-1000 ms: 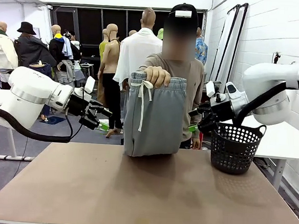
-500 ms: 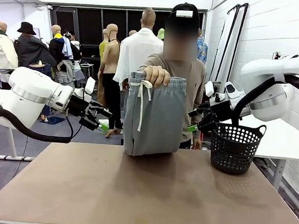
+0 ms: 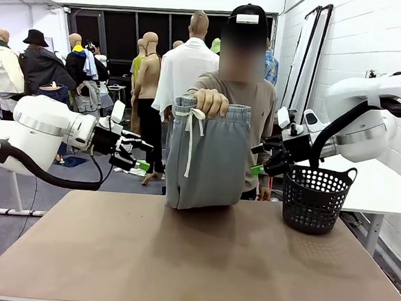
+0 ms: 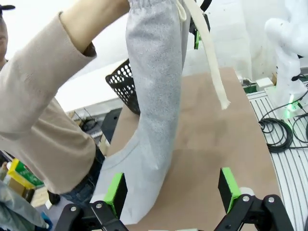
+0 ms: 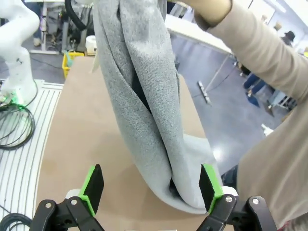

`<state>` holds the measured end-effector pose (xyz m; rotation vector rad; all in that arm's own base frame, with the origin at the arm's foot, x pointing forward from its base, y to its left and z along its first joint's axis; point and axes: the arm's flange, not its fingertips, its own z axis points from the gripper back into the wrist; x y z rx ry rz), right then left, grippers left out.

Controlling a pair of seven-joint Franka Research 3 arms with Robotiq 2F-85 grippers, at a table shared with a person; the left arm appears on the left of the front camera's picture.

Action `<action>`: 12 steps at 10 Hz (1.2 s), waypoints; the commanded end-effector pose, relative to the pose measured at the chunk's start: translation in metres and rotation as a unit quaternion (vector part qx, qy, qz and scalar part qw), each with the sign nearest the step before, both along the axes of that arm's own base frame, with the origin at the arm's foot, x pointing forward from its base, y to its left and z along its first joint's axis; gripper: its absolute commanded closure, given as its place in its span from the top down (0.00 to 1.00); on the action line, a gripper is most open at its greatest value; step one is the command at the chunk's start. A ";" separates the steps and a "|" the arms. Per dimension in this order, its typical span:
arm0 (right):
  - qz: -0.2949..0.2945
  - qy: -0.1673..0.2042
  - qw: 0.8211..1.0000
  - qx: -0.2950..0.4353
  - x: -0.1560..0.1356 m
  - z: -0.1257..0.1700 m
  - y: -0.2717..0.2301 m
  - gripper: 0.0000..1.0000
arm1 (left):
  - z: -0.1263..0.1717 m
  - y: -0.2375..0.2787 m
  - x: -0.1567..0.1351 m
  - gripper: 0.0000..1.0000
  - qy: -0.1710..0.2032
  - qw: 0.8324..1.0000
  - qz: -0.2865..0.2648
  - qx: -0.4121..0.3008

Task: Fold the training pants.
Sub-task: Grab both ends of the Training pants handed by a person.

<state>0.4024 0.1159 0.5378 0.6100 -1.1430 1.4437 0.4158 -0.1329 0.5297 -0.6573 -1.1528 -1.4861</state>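
Because the training pants hang doubled from the person's hand, lower fold resting on the tabletop's far edge, a one-sided pinch could bunch them. Both arms reach level above that far edge, left gripper and right gripper with fingers spread wide, empty.

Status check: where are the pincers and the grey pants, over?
Left pincer open, right pincer open, flanking. Training pants hanging from the person's hand, lower end on table. Black basket near right pincer.
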 end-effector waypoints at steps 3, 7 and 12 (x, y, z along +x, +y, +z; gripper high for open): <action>0.024 -0.021 0.997 0.066 0.004 -0.016 -0.008 1.00 | -0.007 -0.005 0.004 1.00 -0.063 0.997 -0.032 -0.027; 0.033 -0.043 0.993 0.109 -0.009 -0.010 -0.003 1.00 | 0.003 -0.013 -0.009 1.00 -0.066 0.993 -0.035 -0.089; 0.039 -0.049 0.990 0.125 -0.017 -0.002 0.001 1.00 | 0.018 -0.028 -0.021 1.00 -0.047 0.992 -0.011 -0.116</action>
